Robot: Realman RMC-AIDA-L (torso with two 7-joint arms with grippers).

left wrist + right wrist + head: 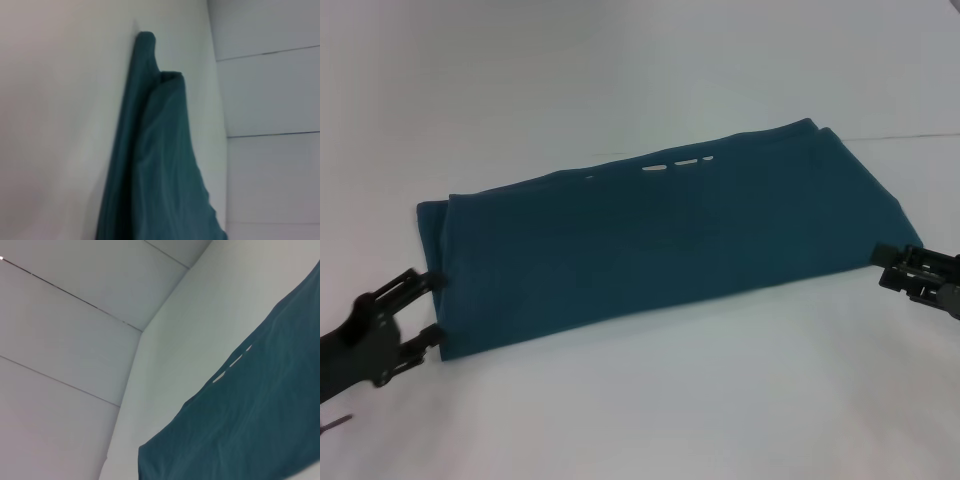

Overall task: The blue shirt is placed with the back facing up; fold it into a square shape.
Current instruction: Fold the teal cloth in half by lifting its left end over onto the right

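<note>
The blue shirt [670,240] lies on the white table, folded into one long band that runs from near left to far right. Small white marks [675,165] peek out along its far edge. My left gripper [432,308] stands open at the band's left end, its two fingertips hovering above the cloth edge. At the right end, my right gripper [880,268] is open beside the near right corner. In the left wrist view the blue shirt [160,165] appears end-on as stacked layers. The right wrist view shows the blue shirt [250,425] and the white marks [232,365].
A white table [640,400] carries the shirt, with bare surface in front and behind. White panelled walls [65,340] rise beyond the table's far side.
</note>
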